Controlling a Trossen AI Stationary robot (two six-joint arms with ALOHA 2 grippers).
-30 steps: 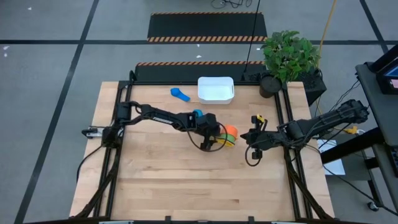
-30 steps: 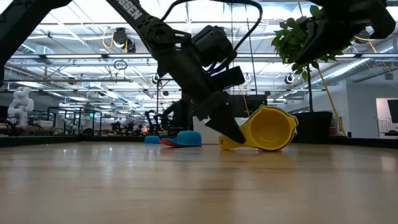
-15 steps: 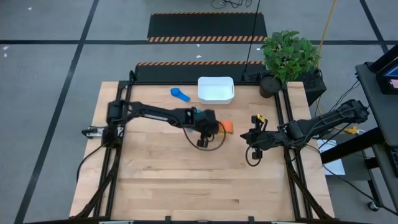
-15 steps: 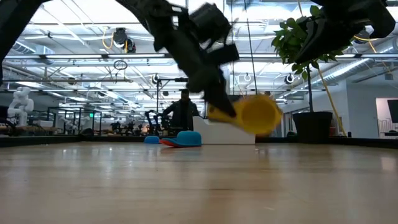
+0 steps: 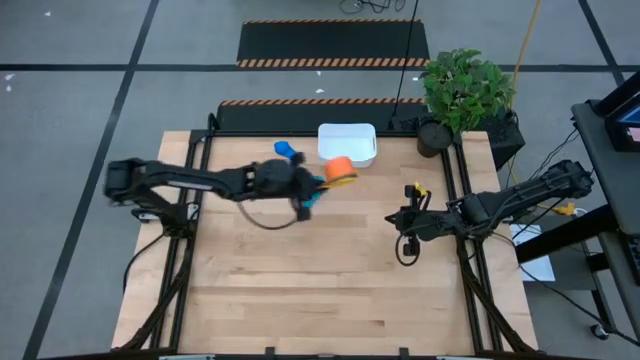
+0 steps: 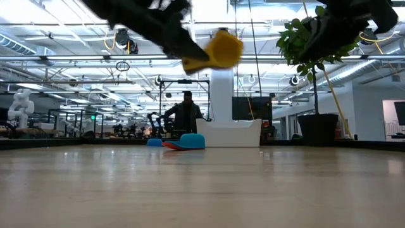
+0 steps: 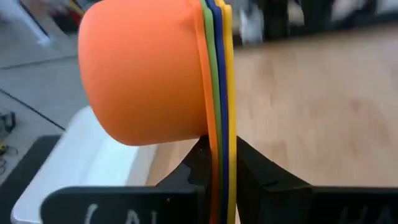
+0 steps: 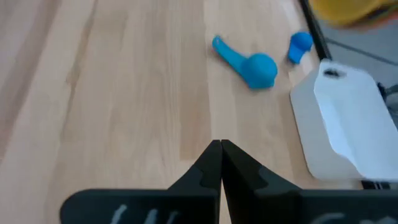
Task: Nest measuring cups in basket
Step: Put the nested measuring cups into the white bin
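orange on the outside, the nested stack of measuring cups [image 5: 341,170] is pinched by its handles in the left gripper [image 5: 318,180], lifted at the white basket's [image 5: 348,146] seven o'clock corner, while the right gripper [image 5: 400,219], fingers pressed together, waits toward three o'clock.

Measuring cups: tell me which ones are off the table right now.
The nested stack, orange cup outermost, is pinched by its handles in the left hand beside the basket. The blue cup lies on the table by itself.
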